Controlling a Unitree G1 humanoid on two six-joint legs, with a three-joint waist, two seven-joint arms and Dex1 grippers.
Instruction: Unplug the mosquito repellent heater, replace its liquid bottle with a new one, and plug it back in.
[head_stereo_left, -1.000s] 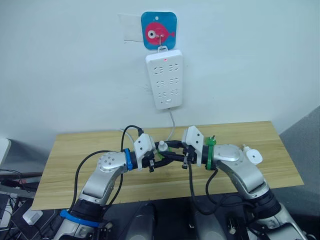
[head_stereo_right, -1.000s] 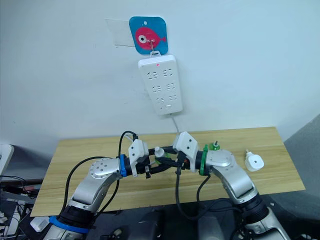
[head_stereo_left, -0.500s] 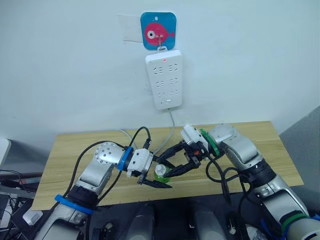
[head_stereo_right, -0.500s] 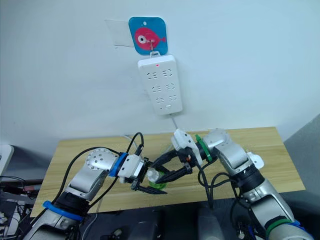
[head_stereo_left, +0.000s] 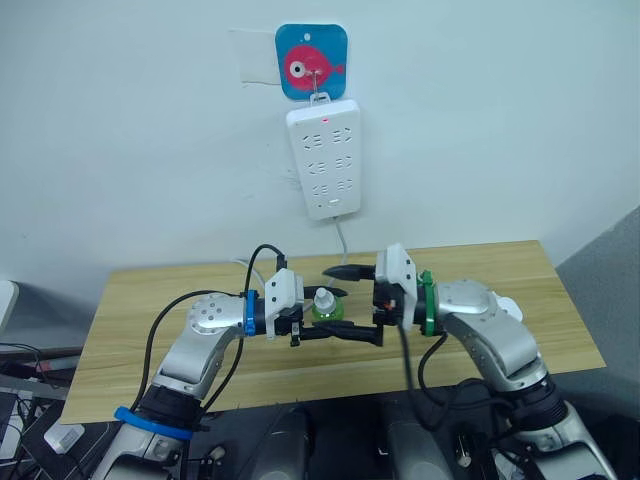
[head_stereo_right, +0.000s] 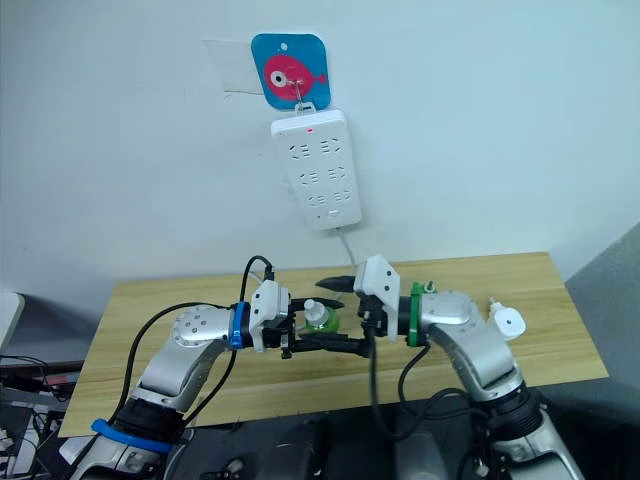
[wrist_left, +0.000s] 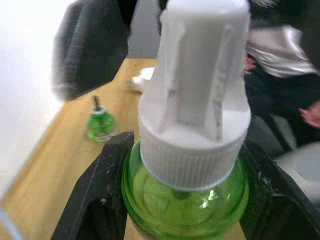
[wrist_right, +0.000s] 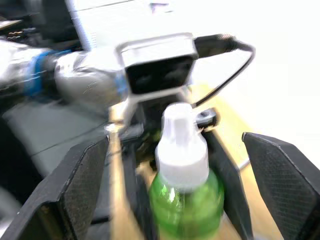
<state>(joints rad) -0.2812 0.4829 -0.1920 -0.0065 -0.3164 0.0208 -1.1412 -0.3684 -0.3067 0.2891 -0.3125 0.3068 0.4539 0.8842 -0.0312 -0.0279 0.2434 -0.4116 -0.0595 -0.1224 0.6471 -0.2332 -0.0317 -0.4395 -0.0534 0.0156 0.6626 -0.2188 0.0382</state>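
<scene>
A green liquid bottle (head_stereo_left: 323, 306) with a white cap (wrist_left: 200, 100) is held above the table, my left gripper (head_stereo_left: 320, 318) shut on its round body. The right gripper (head_stereo_left: 344, 303) faces it from the other side, open wide, one finger above and one below the bottle, touching nothing. In the right wrist view the bottle (wrist_right: 184, 200) stands between the spread right fingers (wrist_right: 80, 195). The white mosquito repellent heater (head_stereo_right: 508, 322) lies on the table behind my right arm. A second green bottle (wrist_left: 100, 125), uncapped with a wick, stands on the table.
A white power strip (head_stereo_left: 325, 158) hangs on the wall from a blue fish hook (head_stereo_left: 312, 62), its cable (head_stereo_left: 342, 240) dropping onto the wooden table (head_stereo_left: 150, 300). The strip's red light is on.
The right gripper's fingers have spread wide from the bottle's cap. Both arms dipped toward the table's front edge, then rose level again, with the left gripper keeping the bottle.
</scene>
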